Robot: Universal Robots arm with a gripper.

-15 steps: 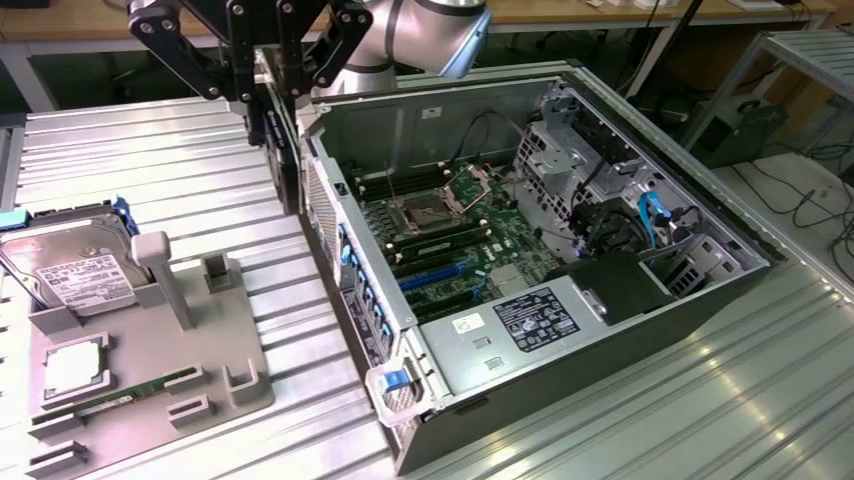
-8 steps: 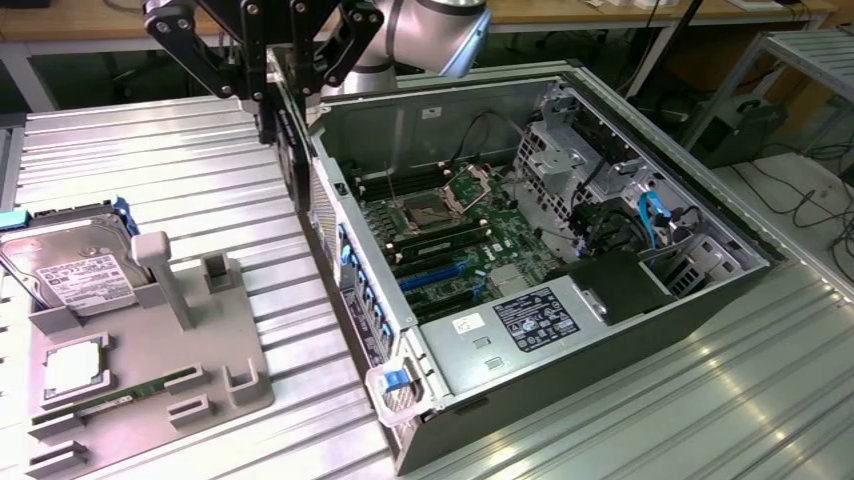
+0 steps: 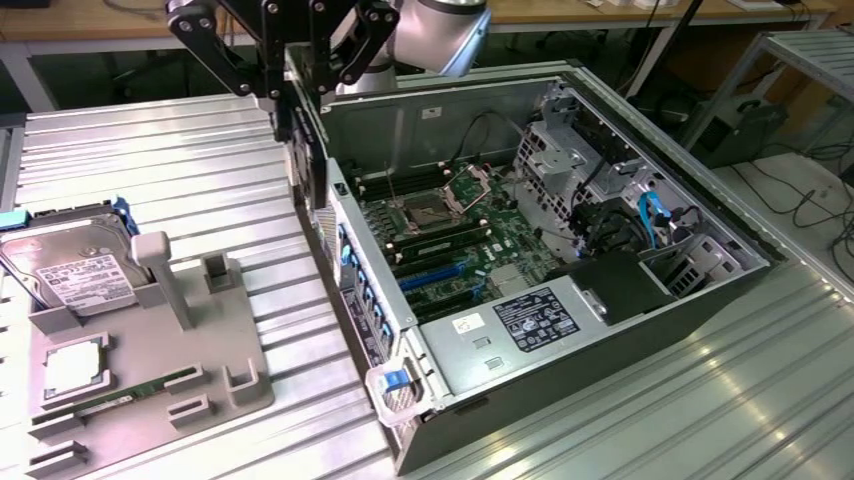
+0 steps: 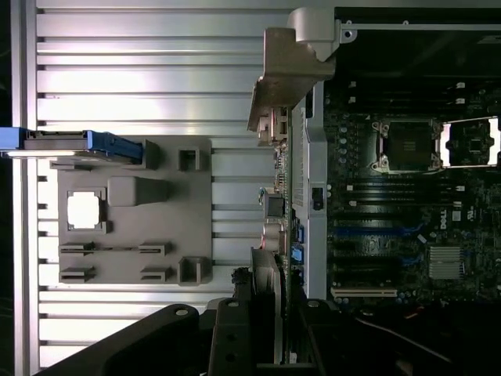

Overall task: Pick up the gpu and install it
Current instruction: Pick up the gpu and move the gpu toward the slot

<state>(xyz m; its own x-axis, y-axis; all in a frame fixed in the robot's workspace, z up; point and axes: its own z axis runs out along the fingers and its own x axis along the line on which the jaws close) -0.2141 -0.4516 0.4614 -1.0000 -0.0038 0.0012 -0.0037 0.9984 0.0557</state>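
Observation:
The gpu (image 3: 310,150) hangs on edge from my gripper (image 3: 287,75), which is shut on it, above the exterior view's left wall of the open computer case (image 3: 694,300). In the wrist view the gpu (image 4: 283,180) is edge-on, a thin green board with its silver bracket (image 4: 293,66) at the far end. There my gripper (image 4: 270,305) clamps the near end. The card lines up with the case's edge beside the motherboard (image 4: 407,204), raised clear of its blue and black slots (image 4: 368,231).
A grey holder tray (image 3: 160,370) lies on the ribbed aluminium table (image 3: 174,160) at the exterior view's left. It carries a hard drive (image 3: 74,270), a processor (image 3: 74,365) and a RAM stick (image 3: 134,395). Drive cages and cables (image 3: 627,210) fill the case's far side.

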